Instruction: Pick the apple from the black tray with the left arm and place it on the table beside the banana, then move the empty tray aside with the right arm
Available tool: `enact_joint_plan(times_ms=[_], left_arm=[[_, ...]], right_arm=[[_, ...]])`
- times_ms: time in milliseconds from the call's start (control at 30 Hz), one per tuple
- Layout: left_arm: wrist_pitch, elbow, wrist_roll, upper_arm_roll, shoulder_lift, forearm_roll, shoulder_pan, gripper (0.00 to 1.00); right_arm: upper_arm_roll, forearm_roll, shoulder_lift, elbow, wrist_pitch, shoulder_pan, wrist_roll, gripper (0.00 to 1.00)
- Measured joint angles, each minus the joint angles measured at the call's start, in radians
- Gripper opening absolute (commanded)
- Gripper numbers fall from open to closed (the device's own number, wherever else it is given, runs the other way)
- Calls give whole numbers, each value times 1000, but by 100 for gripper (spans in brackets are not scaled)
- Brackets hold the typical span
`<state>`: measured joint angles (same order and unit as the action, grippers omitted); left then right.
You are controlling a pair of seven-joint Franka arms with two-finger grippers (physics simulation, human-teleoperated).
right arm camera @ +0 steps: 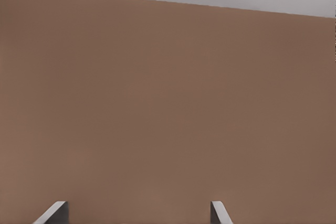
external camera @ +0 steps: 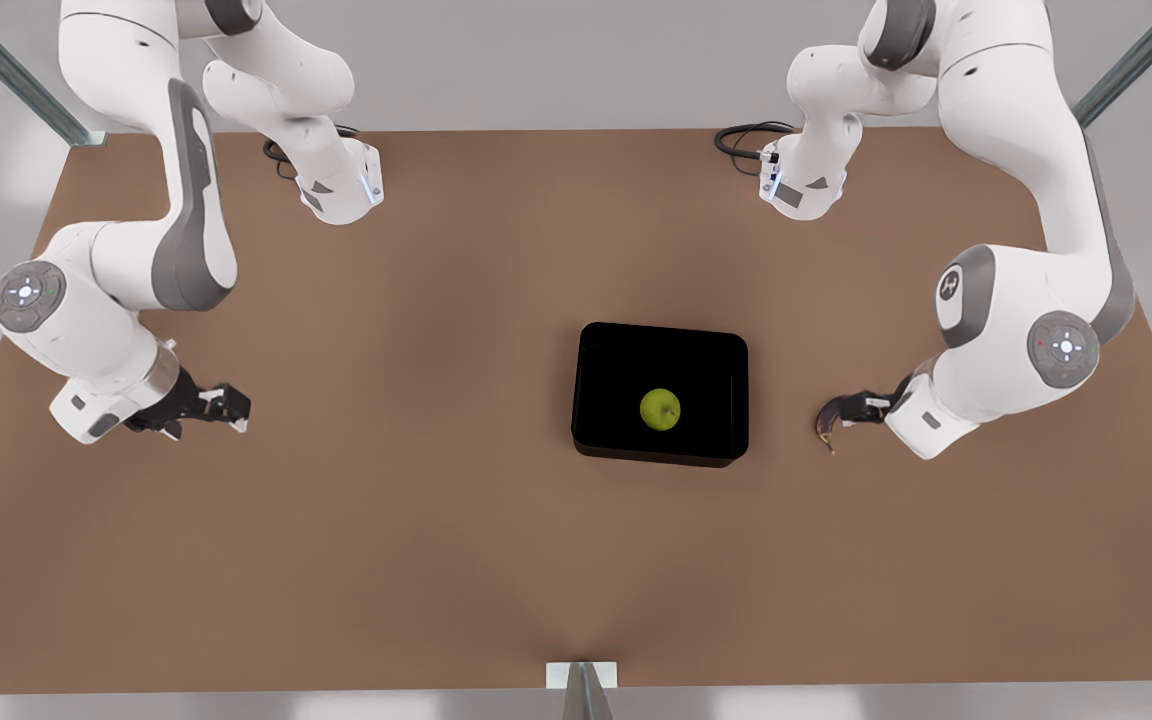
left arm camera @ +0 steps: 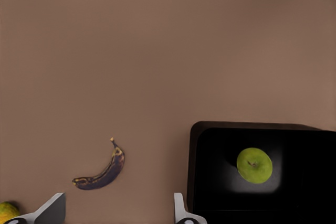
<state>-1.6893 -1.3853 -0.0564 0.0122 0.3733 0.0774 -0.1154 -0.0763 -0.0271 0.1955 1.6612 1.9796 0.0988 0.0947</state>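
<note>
Hiding banana point(external camera: 827, 420) partly (left gripper point(external camera: 871, 408) overlapping).

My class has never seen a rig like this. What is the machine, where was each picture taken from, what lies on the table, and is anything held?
These are simulator renders of two white robot arms, each ending in two-finger jaws. The front view looks down on the brown table from a camera off the arms. The other two come from cameras on the wrists. On the table sits a black tray with a green apple inside, and beside it a dark banana. The left gripper, at the front view's right, hovers by the banana; its view also catches a small yellow-orange fruit. The right gripper waits at the front view's left. Both have jaws open; nothing is held.
</note>
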Motion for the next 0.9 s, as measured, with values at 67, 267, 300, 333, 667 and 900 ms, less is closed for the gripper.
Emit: enact_joint_plan(times_ms=[67,267,300,333,667,900], left_arm=[[-13,19,-4,0,4,-8,-23,100],[-24,82,-70,0,29,-69,-319,100],[-19,84,-94,0,26,-70,-366,100],[-14,74,-117,1,19,-71,-398,100],[-309,-644,-320,-1,-173,-50,-488,100],[-557,-538,-415,-1,6,-37,-493,100]], right_arm=[[-2,4,4,-1,16,-3,4,100],[-14,22,174,-86,43,-11,7,100],[-19,23,182,-109,43,-11,7,100],[-24,23,178,-124,41,-11,8,100],[-34,24,147,-179,-51,-11,10,100],[-34,21,151,-179,-69,-11,11,100]])
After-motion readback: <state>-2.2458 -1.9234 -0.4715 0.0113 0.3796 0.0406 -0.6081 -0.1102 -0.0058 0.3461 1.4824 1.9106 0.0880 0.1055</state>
